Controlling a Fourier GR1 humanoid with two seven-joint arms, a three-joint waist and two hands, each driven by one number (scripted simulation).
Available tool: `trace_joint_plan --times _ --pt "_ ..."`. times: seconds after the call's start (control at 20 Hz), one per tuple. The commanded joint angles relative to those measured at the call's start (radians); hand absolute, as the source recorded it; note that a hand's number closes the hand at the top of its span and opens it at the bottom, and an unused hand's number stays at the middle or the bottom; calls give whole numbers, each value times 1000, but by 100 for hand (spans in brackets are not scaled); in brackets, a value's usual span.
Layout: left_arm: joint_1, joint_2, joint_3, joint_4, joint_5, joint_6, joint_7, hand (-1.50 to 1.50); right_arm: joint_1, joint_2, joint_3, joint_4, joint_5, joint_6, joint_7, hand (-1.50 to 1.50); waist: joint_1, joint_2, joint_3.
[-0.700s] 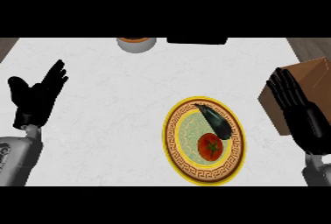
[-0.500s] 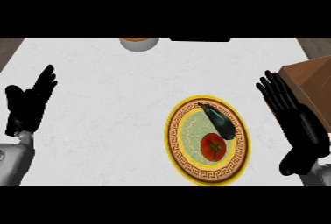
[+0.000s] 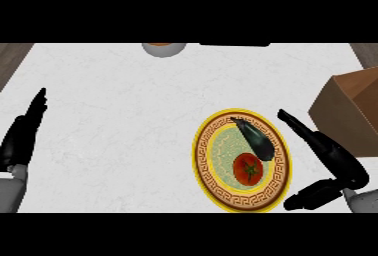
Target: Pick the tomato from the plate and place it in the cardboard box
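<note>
- The tomato (image 3: 248, 169) sits on the near half of the yellow-rimmed plate (image 3: 209, 187), just beside a dark eggplant (image 3: 253, 139) lying farther back.
- The right hand (image 3: 331, 160) hovers at the plate's right rim, fingers straight, thumb spread toward the near edge, holding nothing.
- The cardboard box (image 3: 347, 112) stands to the right, just beyond that hand.
- The left hand (image 3: 22, 135) rests open at the far left, well apart from the plate.
- A bowl (image 3: 163, 48) shows at the far edge.
</note>
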Motion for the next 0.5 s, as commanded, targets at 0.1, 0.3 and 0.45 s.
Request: trace_joint_plan --times 0.1,0.3,0.45 --pt "71 2 13 -21 -10 4 -46 0 -16 -1 -14 294 19 173 -455 -150 1 4 3" --pt "47 8 28 7 -20 0 -31 0 -153 -8 -13 374 213 2 -473 -150 -7 2 1" --pt "15 -9 16 -12 -29 16 19 0 -166 -80 28 356 362 -99 -419 -150 -12 0 1"
